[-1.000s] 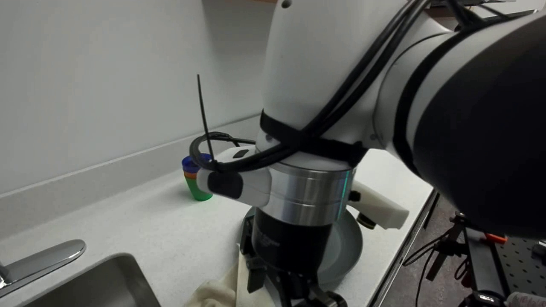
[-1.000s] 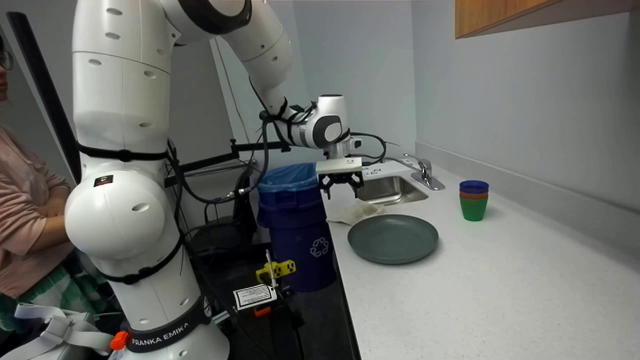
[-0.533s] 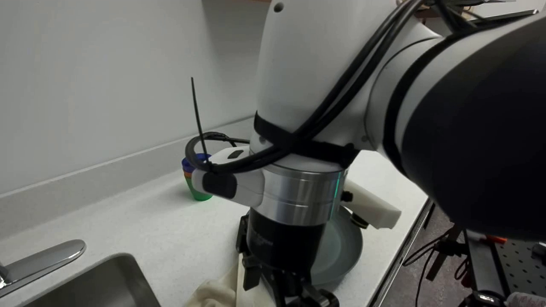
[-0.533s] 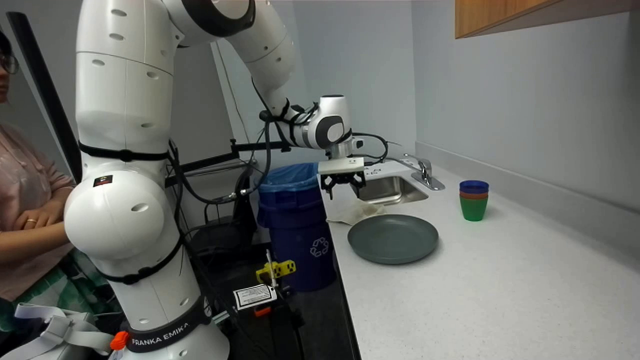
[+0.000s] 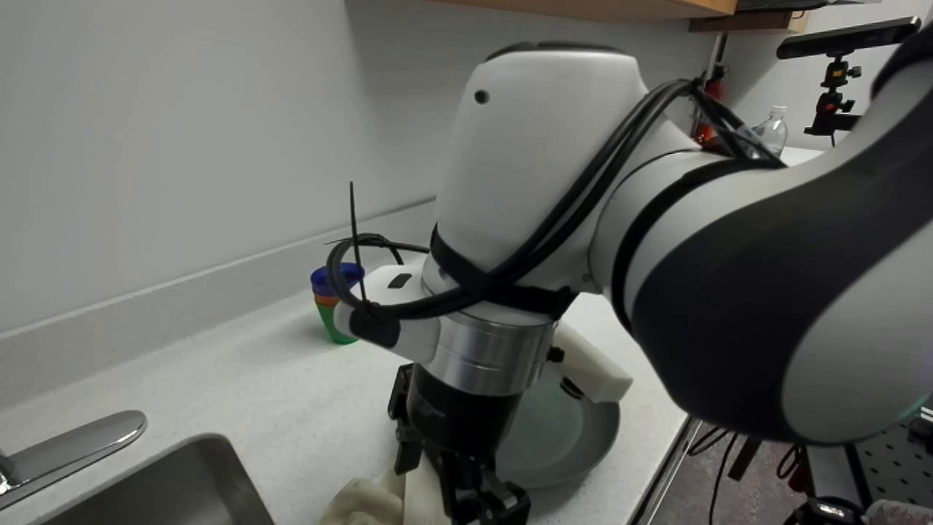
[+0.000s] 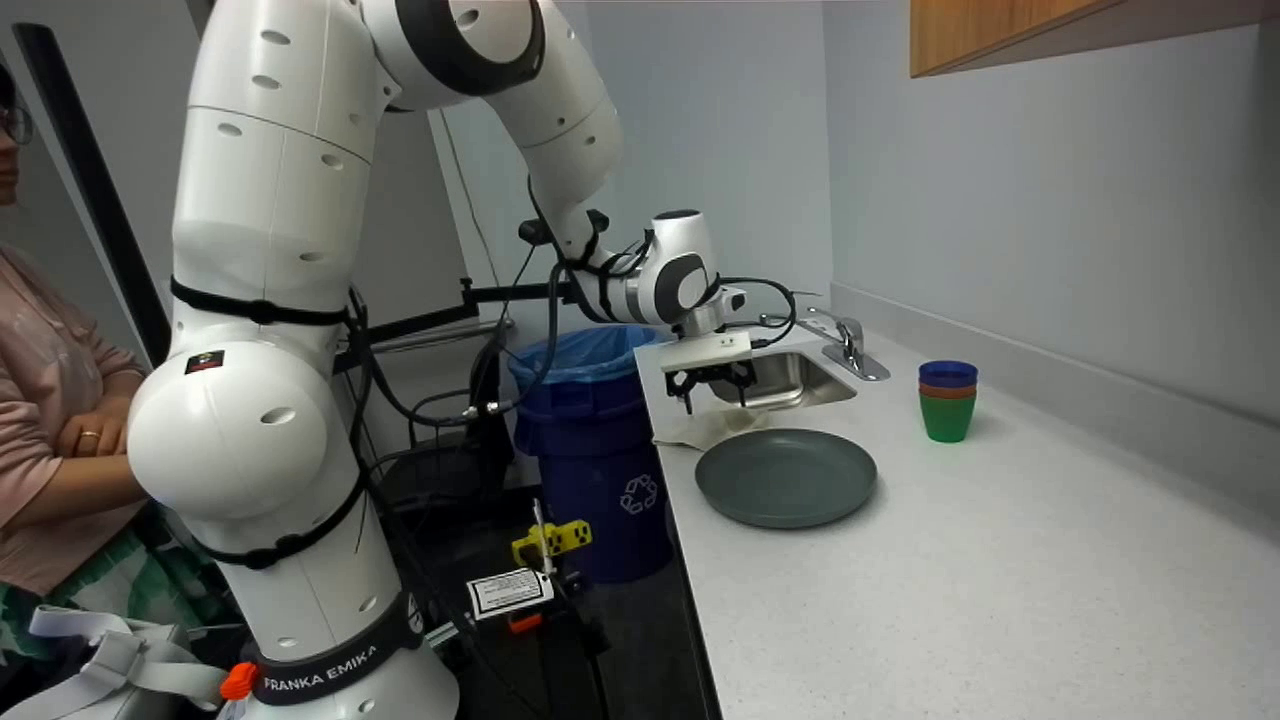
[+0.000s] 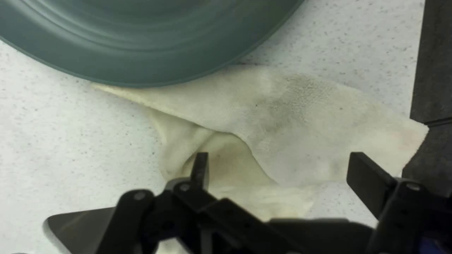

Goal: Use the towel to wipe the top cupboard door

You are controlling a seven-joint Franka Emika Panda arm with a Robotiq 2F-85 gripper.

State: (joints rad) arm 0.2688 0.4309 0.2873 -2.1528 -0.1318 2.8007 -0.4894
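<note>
A crumpled cream towel (image 7: 300, 116) lies on the white counter with one corner reaching over the counter's edge. It also shows in both exterior views (image 5: 364, 503) (image 6: 712, 428). The plate's rim overlaps its far edge in the wrist view. My gripper (image 7: 279, 155) is open and empty above the towel, fingers pointing down, with towel showing between the fingertips. In an exterior view the gripper (image 6: 715, 397) hangs over the counter between sink and plate. A wooden cupboard (image 6: 1000, 38) is on the wall at upper right; only its lower part shows, also in an exterior view (image 5: 656, 7).
A dark green plate (image 6: 787, 480) lies beside the towel. Stacked cups (image 6: 948, 405) stand near the wall. The sink (image 6: 835, 392) and faucet (image 6: 850, 345) are behind the gripper. A blue bin (image 6: 600, 460) stands off the counter's edge. A person (image 6: 60, 400) is behind the arm.
The arm and gripper have moved lower, toward the towel. They shift rightward in one exterior picture and leftward in the other. The gripper stays open; towel, plate and cups have not moved.
</note>
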